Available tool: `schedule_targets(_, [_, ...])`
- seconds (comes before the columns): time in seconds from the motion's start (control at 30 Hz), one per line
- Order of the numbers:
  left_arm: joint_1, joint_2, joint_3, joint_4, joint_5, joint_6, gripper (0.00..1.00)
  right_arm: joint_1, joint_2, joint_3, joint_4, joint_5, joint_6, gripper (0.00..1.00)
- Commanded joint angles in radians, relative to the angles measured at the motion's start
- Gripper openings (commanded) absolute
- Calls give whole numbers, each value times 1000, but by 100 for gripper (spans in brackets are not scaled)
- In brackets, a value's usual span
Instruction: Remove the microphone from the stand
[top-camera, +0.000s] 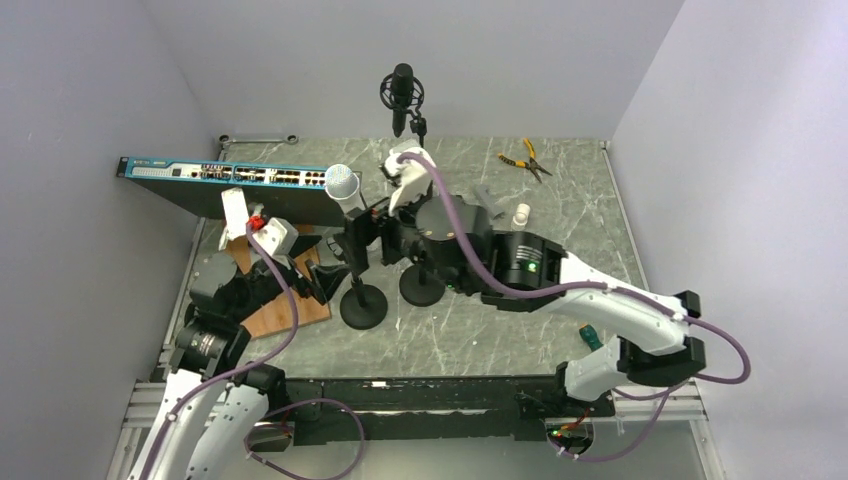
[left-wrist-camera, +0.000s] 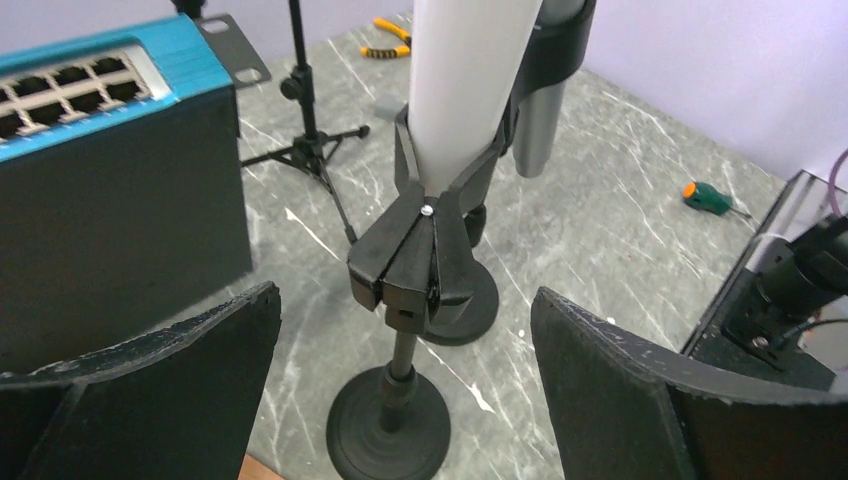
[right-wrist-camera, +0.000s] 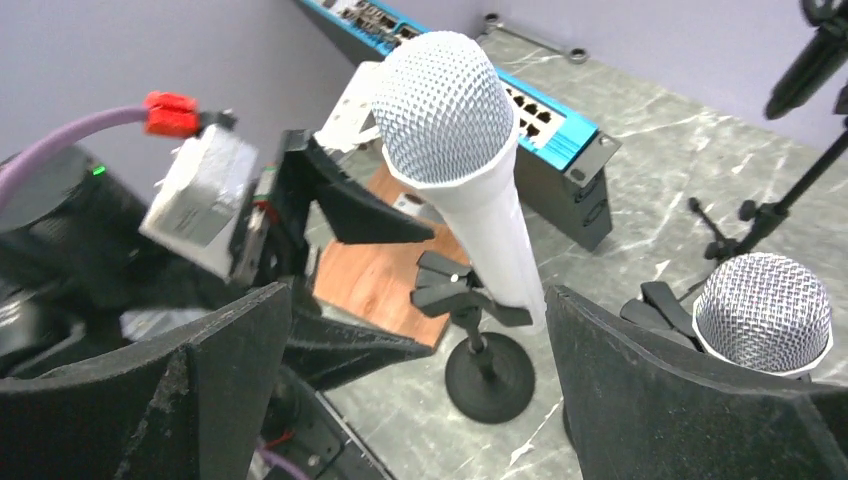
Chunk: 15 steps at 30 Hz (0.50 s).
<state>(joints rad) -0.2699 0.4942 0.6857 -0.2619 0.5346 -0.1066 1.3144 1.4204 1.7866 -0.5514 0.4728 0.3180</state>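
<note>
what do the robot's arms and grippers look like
The left arm and right arm have white links and black joints, each trailed by a purple cable. The left gripper and right gripper each have two broad matte black fingers.

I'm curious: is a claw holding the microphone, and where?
Nothing is held. The left claw and right claw are open; the white microphone sits in its stand.

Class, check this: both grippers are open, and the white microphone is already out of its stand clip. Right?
No: the white microphone sits held in its stand clip, as the left wrist view shows. The left gripper and right gripper are open.
</note>
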Motion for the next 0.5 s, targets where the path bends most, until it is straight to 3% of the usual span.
schedule_targets(0.0, [-3,-54,-27,73,-59,-3,98,38,96,115,-37,277,-91,100])
schedule_targets(0.33, [-3,-156,-109,119,-71,13,99,55,234,169,54,401,-213,93])
schedule_targets(0.47, [-3,-159,-107,113,-73,20,99,54,281,191,79,431,-232,86])
